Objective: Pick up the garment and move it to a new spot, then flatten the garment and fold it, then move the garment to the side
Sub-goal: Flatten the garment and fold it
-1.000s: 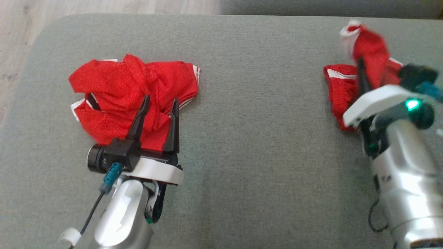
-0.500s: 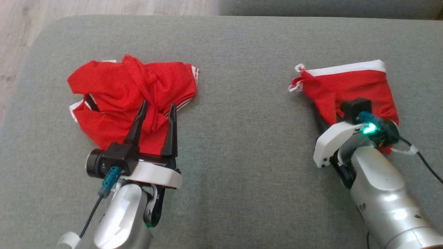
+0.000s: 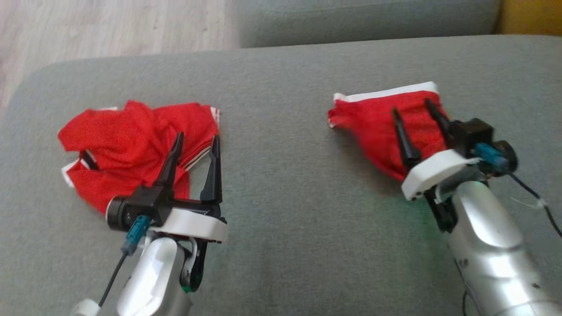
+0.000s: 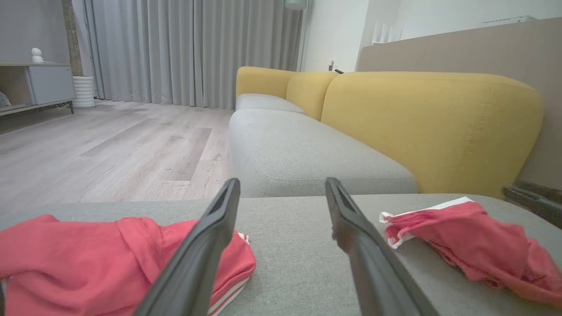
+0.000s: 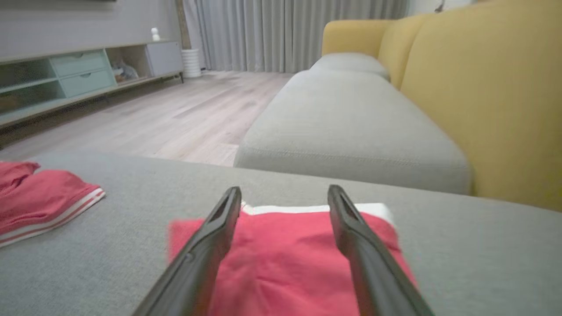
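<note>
Found the crumpled red jersey [image 3: 127, 136] at the left of the grey cushion [image 3: 281, 188], lying much as a second before, allowing for a shifted head camera. Noted the left hand [image 3: 197, 137] poised over its near right edge, fingers spread wide, gripping nothing, the same as throughout that second. Passed over bare grey fabric in the middle.

Further right, found the red shorts [image 3: 373, 125] lying on the cushion, white waistband [image 3: 386, 93] toward the far side, well apart from the jersey. A second before, had seen them bunched and lifted in the right hand; half a second before, laid down with that hand over them. Now found the right hand [image 3: 412, 106] let go, its two fingers parted wide and pointing across the cloth. Could not tell whether hovering just above or lightly touching.

Judged the first step, carrying the garment to a new spot, done. Judged flattening next. Took the shorts for fairly spread already, though blurred, with the near edge hidden behind the wrist. Reckoned the released right hand free to smooth the cloth or take a corner for the fold.
</note>
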Controlling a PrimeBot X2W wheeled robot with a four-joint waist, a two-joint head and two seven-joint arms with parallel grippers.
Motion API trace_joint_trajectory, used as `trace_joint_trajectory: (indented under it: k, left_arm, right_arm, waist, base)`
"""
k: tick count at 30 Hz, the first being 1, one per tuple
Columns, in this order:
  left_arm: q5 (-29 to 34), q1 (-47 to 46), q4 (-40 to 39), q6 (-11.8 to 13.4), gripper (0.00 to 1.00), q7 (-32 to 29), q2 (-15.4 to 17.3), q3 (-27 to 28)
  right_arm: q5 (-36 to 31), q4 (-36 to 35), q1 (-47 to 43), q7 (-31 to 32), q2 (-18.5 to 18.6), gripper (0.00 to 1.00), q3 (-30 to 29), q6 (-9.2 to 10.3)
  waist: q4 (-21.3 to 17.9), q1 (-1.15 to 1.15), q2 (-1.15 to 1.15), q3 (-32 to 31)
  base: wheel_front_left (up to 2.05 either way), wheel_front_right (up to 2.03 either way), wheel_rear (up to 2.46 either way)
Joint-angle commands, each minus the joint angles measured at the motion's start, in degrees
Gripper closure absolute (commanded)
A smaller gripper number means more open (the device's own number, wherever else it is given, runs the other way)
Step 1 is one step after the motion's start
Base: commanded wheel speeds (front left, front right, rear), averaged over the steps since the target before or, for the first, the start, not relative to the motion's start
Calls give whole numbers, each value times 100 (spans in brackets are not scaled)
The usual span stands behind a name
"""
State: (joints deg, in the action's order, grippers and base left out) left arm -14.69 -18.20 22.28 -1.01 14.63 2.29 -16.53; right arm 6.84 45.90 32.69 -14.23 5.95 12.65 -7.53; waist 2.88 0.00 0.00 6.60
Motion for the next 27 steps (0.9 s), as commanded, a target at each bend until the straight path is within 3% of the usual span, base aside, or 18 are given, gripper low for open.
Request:
trace_joint_trajectory:
  k: [1,13,19,25,26,27]
  left_arm:
    - [-36,-79,-223,20,0,37,59,224]
    - [-45,68,-423,16,0,37,59,239]
    - [-28,185,-538,-6,0,37,59,266]
    - [26,86,-576,-54,0,37,59,230]
    - [38,49,-581,-60,0,37,59,211]
    - [54,13,-577,-69,0,37,59,193]
  right_arm:
    - [-105,-572,-159,-73,-10,0,-200,4]
    - [-663,-2107,-1437,-76,-108,0,-1520,4]
    - [-725,-2522,-1867,-76,-262,0,-1739,4]
    - [-700,-2684,-1742,-69,-299,1,-1696,4]
    - [-686,-2685,-1662,-49,-301,86,-1684,4]
    - [-688,-2669,-1567,-23,-302,100,-1664,4]
  waist:
    - [-193,0,0,-149]
    - [-480,0,0,-215]
    - [-524,0,0,-100]
    - [-436,0,0,199]
    - [-402,0,0,294]
    - [-368,0,0,372]
  base:
    - [0,0,0]
    - [0,0,0]
    - [0,0,0]
    - [0,0,0]
    - [0,0,0]
    - [0,0,0]
